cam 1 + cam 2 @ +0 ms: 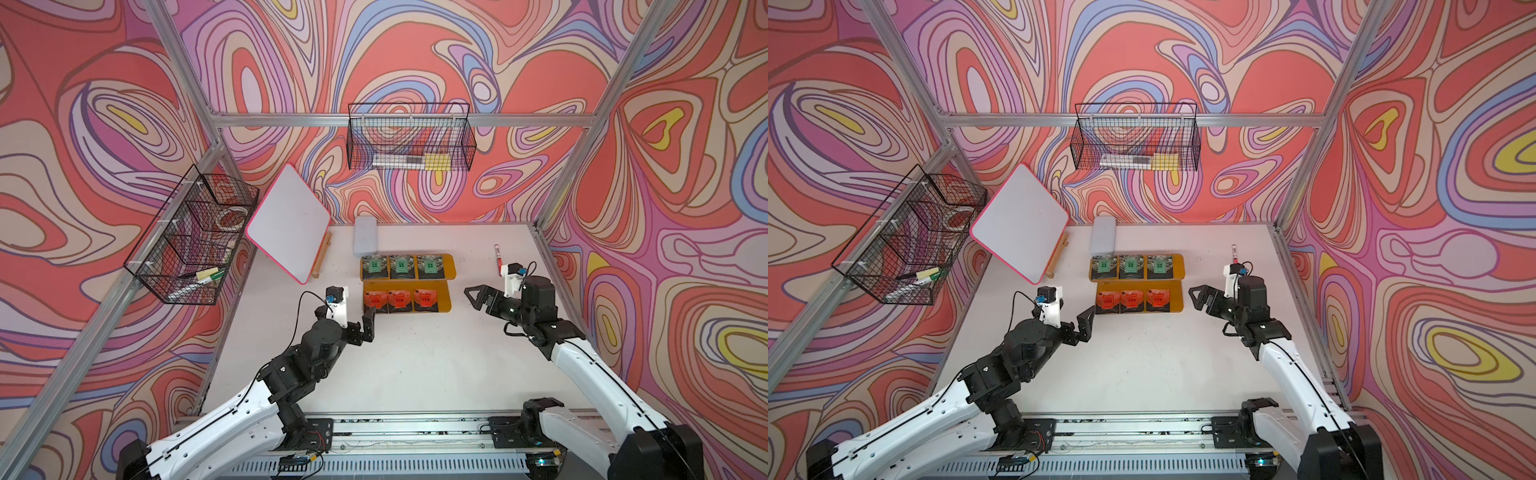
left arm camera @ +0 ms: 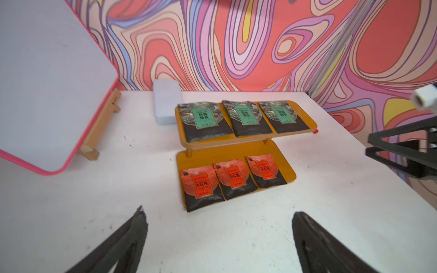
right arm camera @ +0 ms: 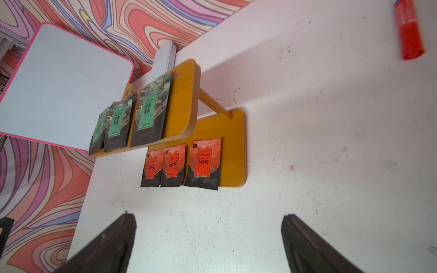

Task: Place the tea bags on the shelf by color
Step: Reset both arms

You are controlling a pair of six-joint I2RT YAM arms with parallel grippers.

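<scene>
Shelf point(image 1: 451, 269), two-step, mid-table; green tea bags point(image 1: 400, 267) fill its upper board and orange-red tea bags point(image 1: 398, 300) its lower, so sorting appears complete; left gripper point(image 1: 366, 322) and right gripper point(image 1: 473, 297) flank the lower board, jaws apart, empty. Risk: the orange-red row overhangs the front edge; a careless left-arm sweep could drag the nearest sachet off. Hidden: lower board's rear beneath the upper; red marker point(image 1: 497, 259) partly behind the right wrist.
</scene>
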